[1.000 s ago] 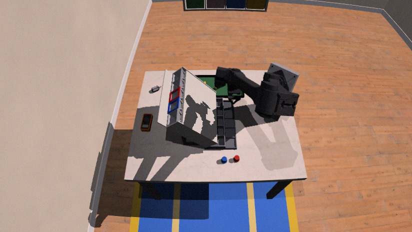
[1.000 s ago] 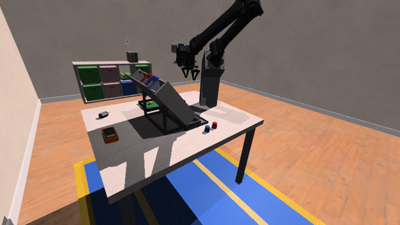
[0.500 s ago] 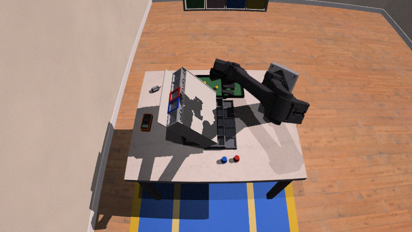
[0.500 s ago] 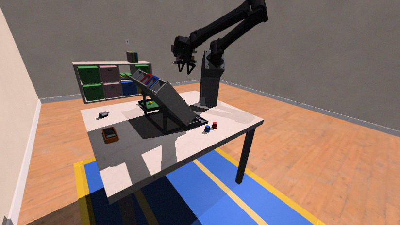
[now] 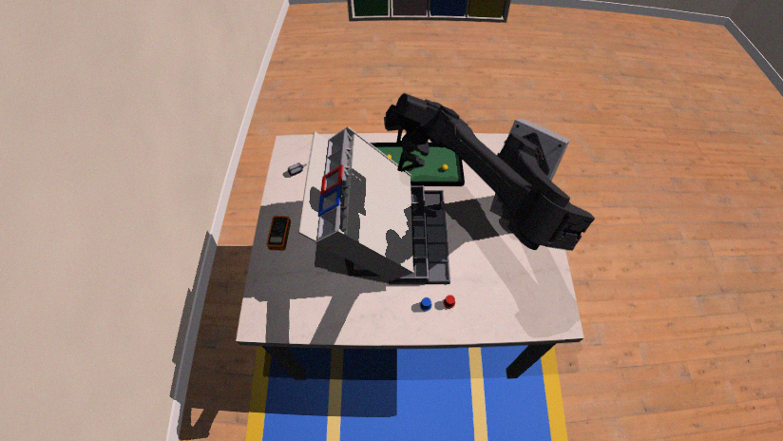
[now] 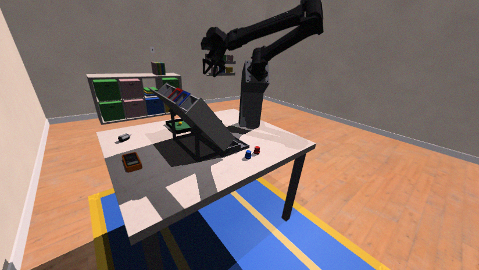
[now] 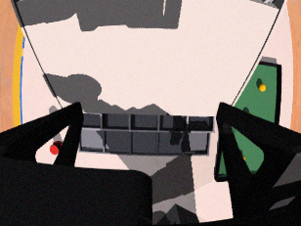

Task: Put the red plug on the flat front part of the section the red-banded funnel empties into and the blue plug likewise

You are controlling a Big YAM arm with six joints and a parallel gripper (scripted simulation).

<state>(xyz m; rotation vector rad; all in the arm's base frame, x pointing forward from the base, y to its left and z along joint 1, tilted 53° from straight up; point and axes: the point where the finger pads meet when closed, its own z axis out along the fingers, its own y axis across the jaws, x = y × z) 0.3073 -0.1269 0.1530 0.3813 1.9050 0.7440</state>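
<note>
My gripper (image 5: 410, 162) (image 6: 214, 71) (image 7: 150, 110) is open and empty. It hangs high above the lower part of the sloped cover (image 5: 377, 202) (image 6: 207, 120) (image 7: 162, 46). Yellow marbles (image 5: 445, 166) (image 6: 179, 123) (image 7: 262, 87) lie in the green marble tray. The red-banded funnel (image 5: 333, 170) and the blue-banded funnel (image 5: 330, 210) sit side by side at the top of the cover. The grey sectioned tray (image 5: 429, 240) (image 6: 239, 145) (image 7: 146, 132) lies at its foot. The red plug (image 5: 448, 300) (image 6: 256, 149) (image 7: 55, 149) and the blue plug (image 5: 426, 303) (image 6: 247, 154) stand on the table in front of it.
An orange-cased meter (image 5: 278, 232) (image 6: 131, 161) and a small grey motor (image 5: 296, 169) (image 6: 123, 137) lie on the table left of the cover. The arm's pedestal (image 5: 534, 147) (image 6: 251, 100) stands at the table's back right. A shelf with bins (image 6: 110, 97) is by the far wall.
</note>
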